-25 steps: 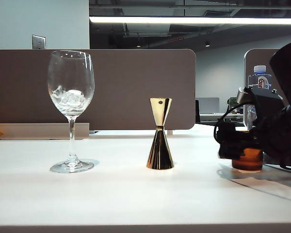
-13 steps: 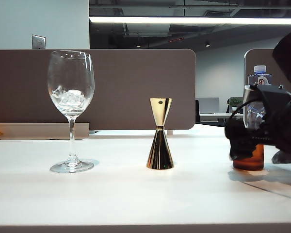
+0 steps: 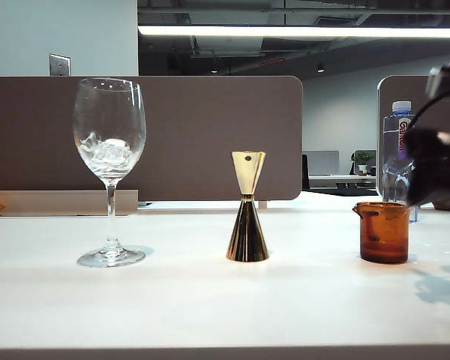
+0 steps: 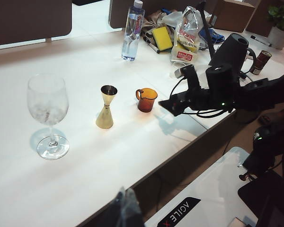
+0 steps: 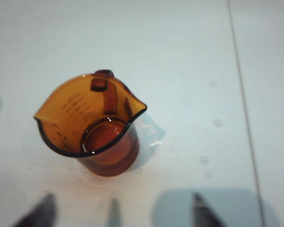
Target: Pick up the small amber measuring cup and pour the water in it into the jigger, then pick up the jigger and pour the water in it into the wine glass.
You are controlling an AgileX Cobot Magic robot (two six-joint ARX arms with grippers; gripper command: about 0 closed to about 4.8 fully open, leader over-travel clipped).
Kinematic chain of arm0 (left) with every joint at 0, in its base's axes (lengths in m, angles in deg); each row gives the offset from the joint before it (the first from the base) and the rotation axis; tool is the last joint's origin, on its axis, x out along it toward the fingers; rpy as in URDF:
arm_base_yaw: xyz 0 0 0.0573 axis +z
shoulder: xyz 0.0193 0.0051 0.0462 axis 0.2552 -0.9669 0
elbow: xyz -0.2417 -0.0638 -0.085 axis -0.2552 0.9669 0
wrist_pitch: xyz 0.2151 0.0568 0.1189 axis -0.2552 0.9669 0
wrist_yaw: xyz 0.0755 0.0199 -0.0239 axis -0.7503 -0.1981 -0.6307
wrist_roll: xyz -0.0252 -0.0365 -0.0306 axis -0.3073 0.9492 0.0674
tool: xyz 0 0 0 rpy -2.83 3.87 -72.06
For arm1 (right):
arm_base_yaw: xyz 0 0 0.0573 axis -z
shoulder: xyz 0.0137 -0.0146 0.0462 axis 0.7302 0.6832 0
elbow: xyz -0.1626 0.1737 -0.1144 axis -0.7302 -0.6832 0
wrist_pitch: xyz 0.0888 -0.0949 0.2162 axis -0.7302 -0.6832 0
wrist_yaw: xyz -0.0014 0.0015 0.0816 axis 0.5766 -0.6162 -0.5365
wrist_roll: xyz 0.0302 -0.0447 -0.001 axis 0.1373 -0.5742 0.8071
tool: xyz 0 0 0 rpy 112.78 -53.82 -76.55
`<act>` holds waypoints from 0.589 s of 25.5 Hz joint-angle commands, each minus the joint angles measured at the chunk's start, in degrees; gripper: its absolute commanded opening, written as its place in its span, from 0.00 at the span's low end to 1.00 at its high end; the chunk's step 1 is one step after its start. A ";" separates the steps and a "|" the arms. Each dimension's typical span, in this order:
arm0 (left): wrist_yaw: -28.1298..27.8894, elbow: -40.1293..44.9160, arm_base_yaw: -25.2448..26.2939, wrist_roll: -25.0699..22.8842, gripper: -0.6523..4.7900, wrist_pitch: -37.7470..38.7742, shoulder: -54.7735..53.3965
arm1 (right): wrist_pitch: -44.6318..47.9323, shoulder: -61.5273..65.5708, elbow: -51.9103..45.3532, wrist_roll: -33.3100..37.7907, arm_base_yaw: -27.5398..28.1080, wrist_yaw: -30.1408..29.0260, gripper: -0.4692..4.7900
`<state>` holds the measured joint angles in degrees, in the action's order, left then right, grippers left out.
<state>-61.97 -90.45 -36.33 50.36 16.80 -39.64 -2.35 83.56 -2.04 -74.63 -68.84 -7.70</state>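
The small amber measuring cup (image 3: pixel 383 231) stands alone on the white table, right of the jigger (image 3: pixel 247 210), with a little water (image 5: pixel 106 135) in its bottom. The wine glass (image 3: pixel 109 150), holding ice cubes, stands at the far left. My right gripper (image 3: pixel 424 176) hovers above and to the right of the cup. In the right wrist view its dark fingertips (image 5: pixel 201 213) are spread wide, the cup (image 5: pixel 92 127) lies beyond them, and nothing is between them. My left gripper (image 4: pixel 124 208) hangs off the table's near edge, far from the glass (image 4: pixel 48 113), with its tips together.
A clear plastic water bottle (image 3: pixel 399 150) stands behind the cup. The left wrist view shows bags and clutter (image 4: pixel 187 33) at the far side of the table. A brown partition (image 3: pixel 210 135) runs behind the table. Small water drops (image 5: pixel 217 123) lie beside the cup.
My right gripper has drawn back from around the amber cup, moving right and upward. The cup stays on the table and is now fully in view. Nothing else has moved.
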 commanded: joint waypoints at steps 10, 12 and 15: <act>0.15 -0.17 0.07 -0.07 0.12 0.20 -0.04 | -6.60 -21.31 0.11 -9.27 7.28 -2.23 0.08; 0.15 -0.17 0.07 -0.07 0.12 0.20 -0.04 | -8.94 -25.88 0.09 -13.60 9.49 -4.94 0.08; 0.15 -0.17 0.07 -0.07 0.12 0.20 -0.04 | -11.41 -31.78 0.09 -13.99 12.81 -6.69 0.08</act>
<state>-61.99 -90.45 -36.33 50.36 16.80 -39.62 -13.14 52.92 -2.13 -88.09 -56.97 -13.41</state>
